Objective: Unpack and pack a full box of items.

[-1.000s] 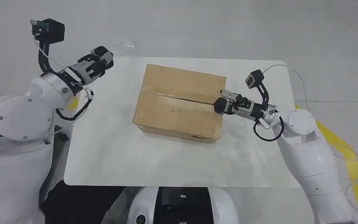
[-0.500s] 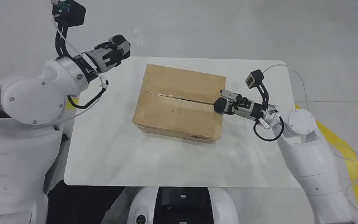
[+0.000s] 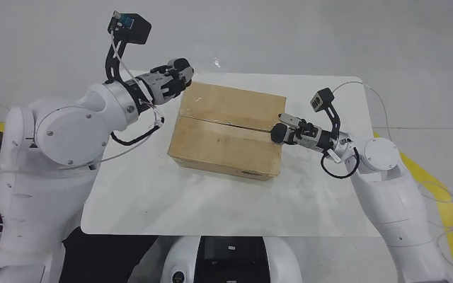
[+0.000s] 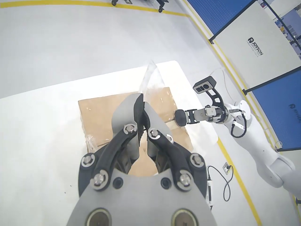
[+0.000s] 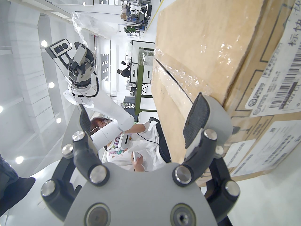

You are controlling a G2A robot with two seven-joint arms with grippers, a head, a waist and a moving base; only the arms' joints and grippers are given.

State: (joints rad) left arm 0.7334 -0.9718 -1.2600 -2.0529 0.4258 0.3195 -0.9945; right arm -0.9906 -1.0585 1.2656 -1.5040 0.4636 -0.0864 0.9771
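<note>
A closed cardboard box (image 3: 226, 131) is sitting near the middle of the white bench (image 3: 318, 205), its two top flaps meeting in a seam that is running lengthwise across the lid. The left tool (image 3: 185, 69) is hovering just off the box's far left corner, and its fingers are clenching a strip of clear tape (image 4: 150, 76), pinching it between the black pads. The strip is standing up from the fingertips as a crinkled, see-through ribbon above the bench, and I cannot tell whether its other end is clinging to the cardboard. Glossy film (image 5: 188, 78) is lying along the seam and wrinkling at the box's edges. The right tool (image 3: 277, 133) is waiting at the opposite, right end of the box, level with the lid and in line with the seam. Its jaws are standing apart and gripping nothing, with one mesh-faced finger (image 5: 200, 118) sitting close against the upper edge of the end face; I cannot tell whether it is pressing on the cardboard. White printed labels (image 5: 270, 95) are covering much of that end face.
</note>
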